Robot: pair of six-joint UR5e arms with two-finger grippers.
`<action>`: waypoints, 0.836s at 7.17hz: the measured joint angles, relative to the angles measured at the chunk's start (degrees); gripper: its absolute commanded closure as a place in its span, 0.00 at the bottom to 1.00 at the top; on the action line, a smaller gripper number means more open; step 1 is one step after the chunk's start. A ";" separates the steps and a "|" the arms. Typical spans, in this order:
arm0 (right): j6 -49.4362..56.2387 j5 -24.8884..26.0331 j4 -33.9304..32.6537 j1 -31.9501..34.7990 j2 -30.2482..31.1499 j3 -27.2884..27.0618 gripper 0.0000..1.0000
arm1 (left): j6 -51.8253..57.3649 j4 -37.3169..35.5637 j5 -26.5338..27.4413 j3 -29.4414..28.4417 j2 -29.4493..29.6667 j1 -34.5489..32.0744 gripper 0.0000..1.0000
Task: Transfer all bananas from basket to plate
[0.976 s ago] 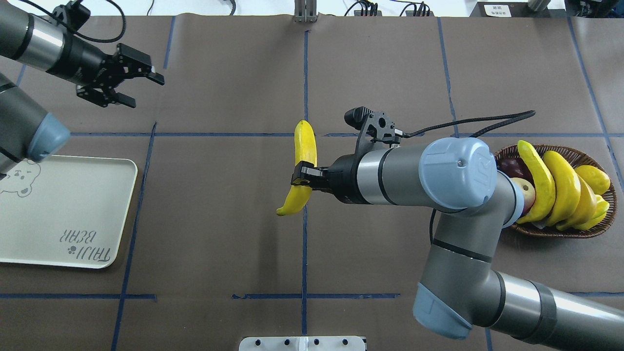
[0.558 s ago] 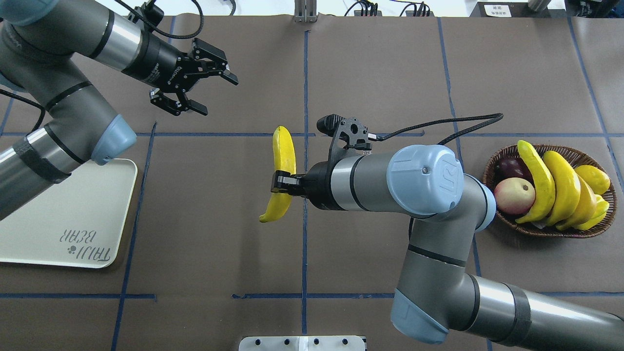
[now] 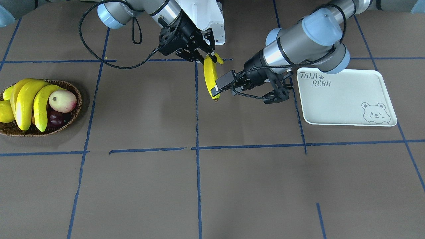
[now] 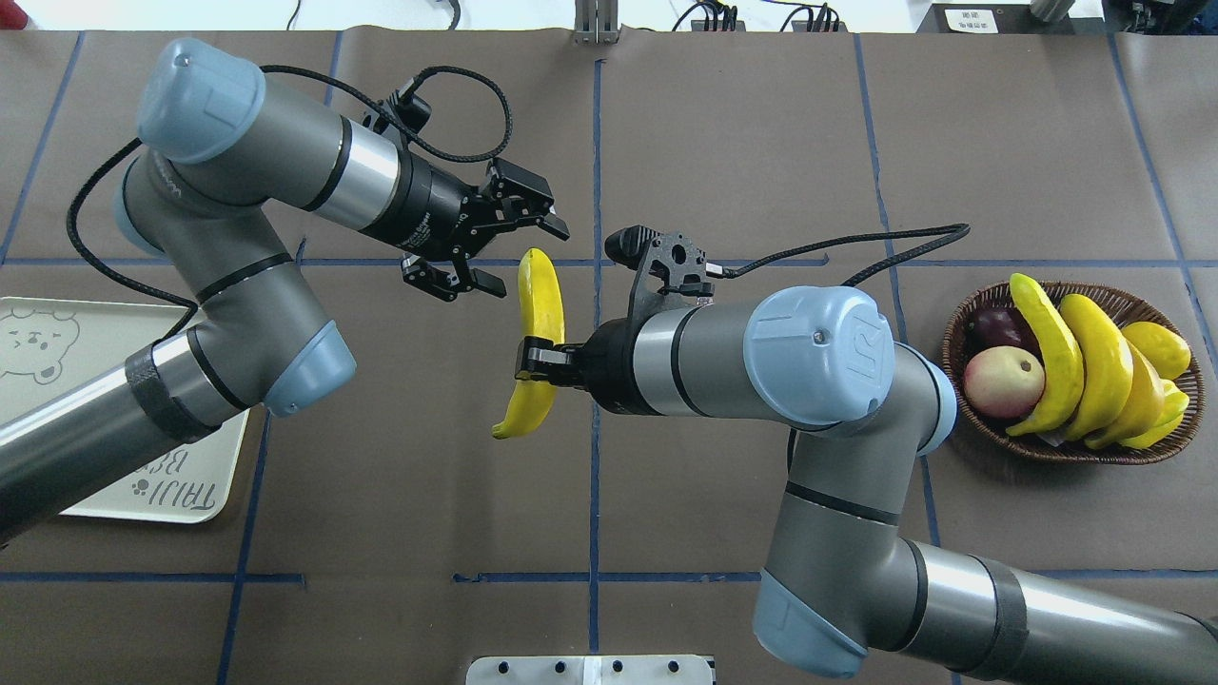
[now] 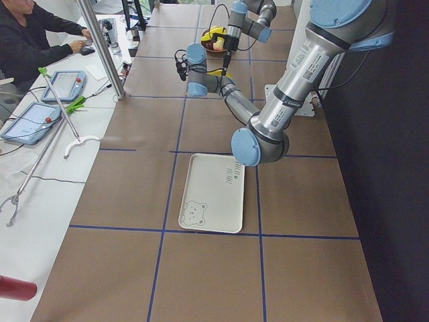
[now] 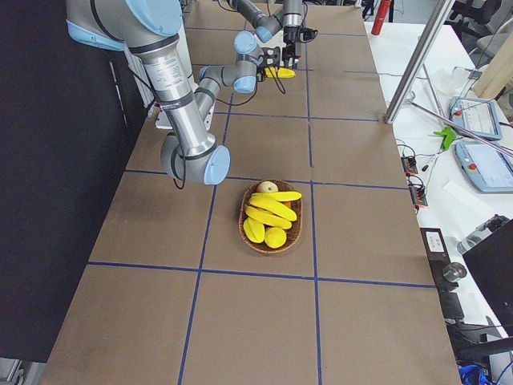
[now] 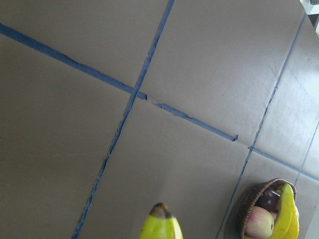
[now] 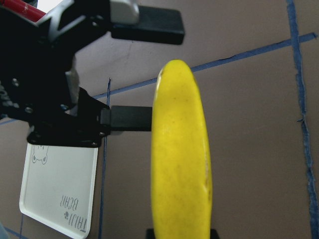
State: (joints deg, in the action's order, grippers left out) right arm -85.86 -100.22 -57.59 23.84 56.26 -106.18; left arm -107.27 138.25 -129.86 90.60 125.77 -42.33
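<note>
While the right gripper is clamped on the middle of a long yellow banana above the centre of the brown table, the left gripper stands wide apart, holding nothing, just beside its far tip. Three more yellow bananas lie in the woven brown basket near the right edge. The white rectangular plate is at the left edge, well apart.

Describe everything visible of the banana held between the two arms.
The banana is long, curved, glossy yellow and plastic-looking, with a dark brownish tip in the left wrist view. The right claw is shut on it near its middle, holding it above the table beside the blue centre line, pointing away from the robot. Its far end sits just in front of the open fingers of the left claw, which have not closed; whether they touch it cannot be told.
</note>
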 measured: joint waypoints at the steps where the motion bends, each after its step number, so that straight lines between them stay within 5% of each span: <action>1: 0.00 -0.01 0.09 -0.01 -0.01 0.00 0.99 | -0.09 0.00 0.42 0.15 0.00 0.94 0.01; 2: -0.01 0.00 0.13 -0.01 -0.01 0.00 0.99 | -0.12 0.02 0.59 0.23 -0.04 1.40 0.20; 3: -0.01 0.02 0.15 -0.02 0.00 0.00 0.99 | -0.13 0.04 0.64 0.38 -0.11 1.66 0.74; 4: -0.05 0.01 0.17 -0.02 0.04 -0.12 0.98 | -0.17 0.04 0.68 0.87 -0.31 1.76 1.00; 5: -0.10 -0.03 0.19 -0.01 0.06 -0.26 0.94 | -0.22 0.16 0.70 1.51 -0.66 1.78 1.00; 6: -0.15 -0.03 0.19 0.01 0.07 -0.34 0.31 | -0.23 0.32 0.68 1.85 -0.92 1.80 1.00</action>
State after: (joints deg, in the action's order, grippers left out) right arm -86.01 -100.25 -57.40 23.85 56.33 -106.51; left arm -107.50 138.57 -129.18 92.44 124.85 -40.52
